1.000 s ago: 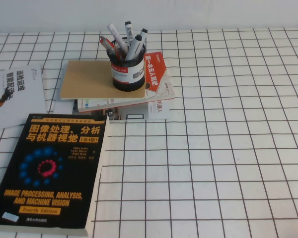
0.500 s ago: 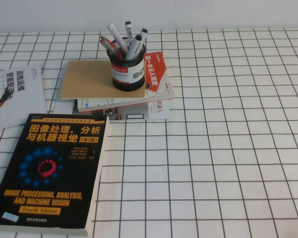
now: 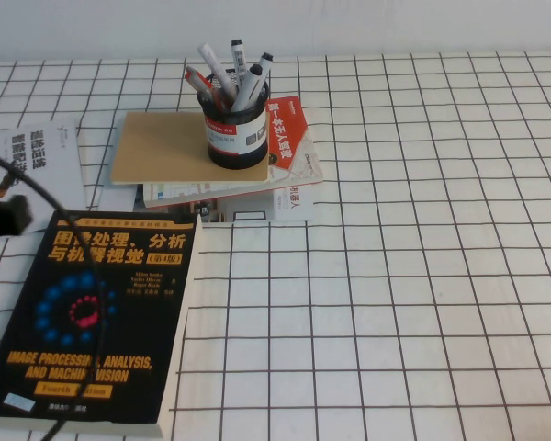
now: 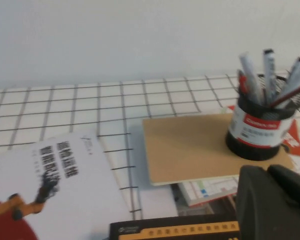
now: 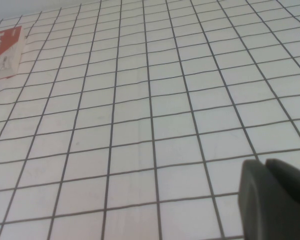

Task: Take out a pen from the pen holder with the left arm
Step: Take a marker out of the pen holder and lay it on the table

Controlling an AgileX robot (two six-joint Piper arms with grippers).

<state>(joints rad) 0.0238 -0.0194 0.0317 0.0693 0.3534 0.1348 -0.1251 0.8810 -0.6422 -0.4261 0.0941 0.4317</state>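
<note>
Left gripper (image 4: 268, 172), clenched and empty, hangs near the far corner of the black book (image 3: 92, 312), well short of the pen holder (image 3: 236, 129) on the stack (image 3: 294, 175). Right gripper (image 5: 266, 165), also closed, sits low over bare cloth. Risk: arriving with jaws unopened could knock the pens (image 3: 241, 73) or tip the holder.

High camera looks down over the table (image 3: 422, 276). Low left wrist camera shares the pen holder (image 4: 260, 132); right wrist camera faces the table closely.
</note>
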